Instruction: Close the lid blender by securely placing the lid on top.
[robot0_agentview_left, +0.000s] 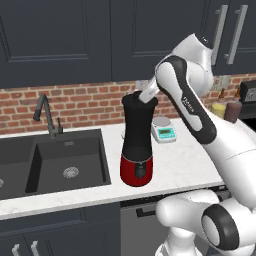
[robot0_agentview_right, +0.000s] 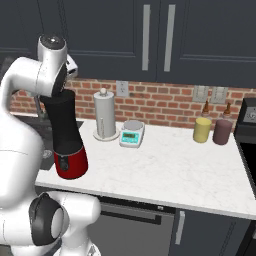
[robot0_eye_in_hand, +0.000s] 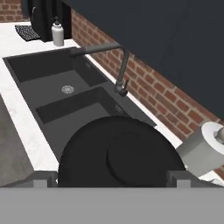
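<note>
Blender (robot0_agentview_left: 138, 145) stands on counter (robot0_agentview_left: 185, 165) by the sink (robot0_agentview_left: 60, 160). Lid (robot0_eye_in_hand: 120, 157) sits at jar top, right under pincer (robot0_eye_in_hand: 111, 181), prob. being seated square. Pincer grip: can't tell, fingertips barely show.

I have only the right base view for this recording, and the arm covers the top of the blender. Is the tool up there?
Observer: Yes. In the left base view the wrist slants down to the top rim of the blender, coming from the front right.
Operator: Can you see the lid?
Observer: The hand view looks down on the lid, a black round disc with a raised centre, close under the tool.
Operator: Is it gripped?
Observer: The fingertips stand wide apart on either side of the disc. I cannot tell whether they touch it or whether it is seated.
</note>
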